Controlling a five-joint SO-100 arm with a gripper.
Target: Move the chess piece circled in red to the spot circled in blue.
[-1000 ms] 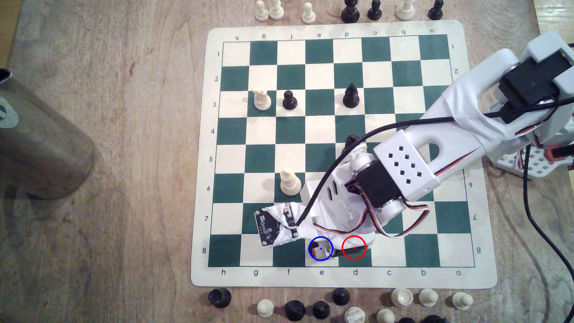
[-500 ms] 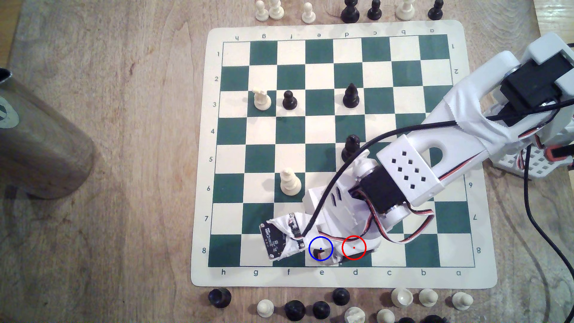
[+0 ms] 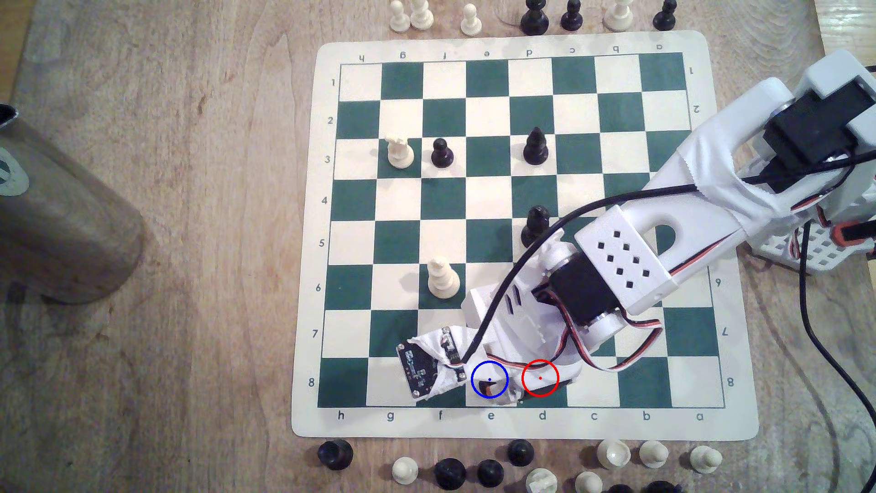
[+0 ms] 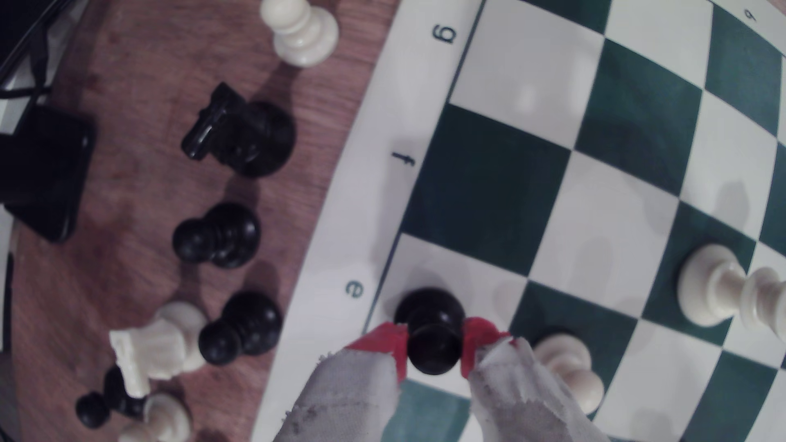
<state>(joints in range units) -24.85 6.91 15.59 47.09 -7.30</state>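
Lying across the wooden surface (image 3: 189, 284) through the middle of the exterior view: a green-and-cream board (image 3: 739, 379). Reaching in from the upper right of that frame: the white arm (image 3: 654, 246), pitching steeply down toward the bottom edge of the board, wrist bending over the e and d files. Pointing nearly straight down at row 8: the hand (image 4: 434, 346), its 2 red-tipped, cloth-wrapped fingers (image 4: 389, 344) pressing either side of the chess piece (image 4: 431, 329), clenching it at the neck under the ball head. Resting, or hovering just above, the cream e8 square, low centre of the wrist view: that black pawn, its round base showing over the spot (image 3: 489, 379) ringed in blue in the lower middle of the exterior view. Judging by the gloss: hard, light, slippery, rigid plastic, likely tipping easily if nudged high; gripping best at the narrow neck. Standing just beside, on the neighbouring square: a white pawn (image 4: 568, 365), crowding the release.
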